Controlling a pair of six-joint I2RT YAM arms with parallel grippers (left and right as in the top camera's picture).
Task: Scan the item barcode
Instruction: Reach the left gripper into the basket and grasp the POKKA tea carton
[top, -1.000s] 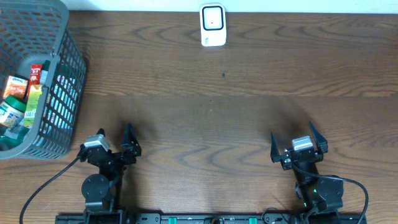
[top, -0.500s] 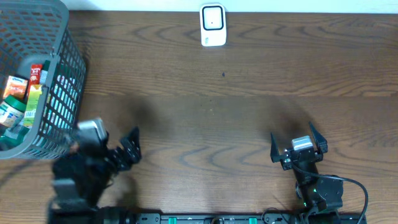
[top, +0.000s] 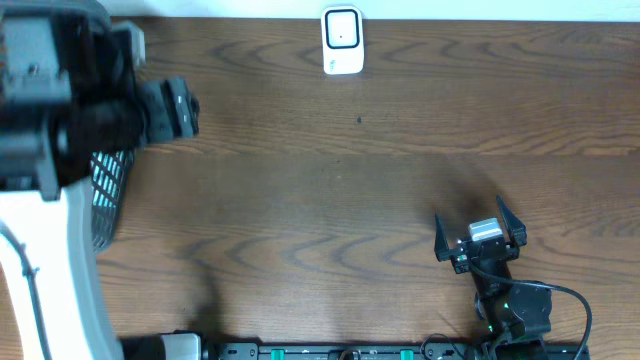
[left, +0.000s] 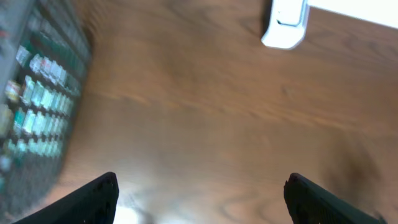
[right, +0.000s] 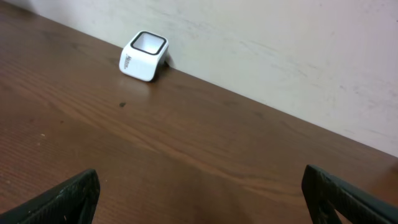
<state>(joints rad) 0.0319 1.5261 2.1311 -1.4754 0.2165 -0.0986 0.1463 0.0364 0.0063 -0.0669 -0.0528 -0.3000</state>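
Observation:
The white barcode scanner (top: 342, 40) stands at the table's far edge, and it also shows in the left wrist view (left: 285, 25) and the right wrist view (right: 143, 56). My left arm (top: 90, 110) is raised high over the far left and covers most of the grey basket (top: 105, 195). My left gripper (left: 200, 180) is open and holds nothing, above bare wood beside the basket (left: 37, 93). Blurred coloured items (left: 40, 78) show through its mesh. My right gripper (top: 470, 222) rests open and holds nothing at the front right (right: 200, 173).
The brown wooden table (top: 330, 190) runs between the basket and the right arm. A pale wall (right: 280, 56) rises just behind the scanner. The left arm's white link (top: 55, 270) crosses the front left corner.
My left arm has lifted from the front left and swung up toward the basket, now covering it in the overhead view. Its jaws stayed open. The right arm has not moved.

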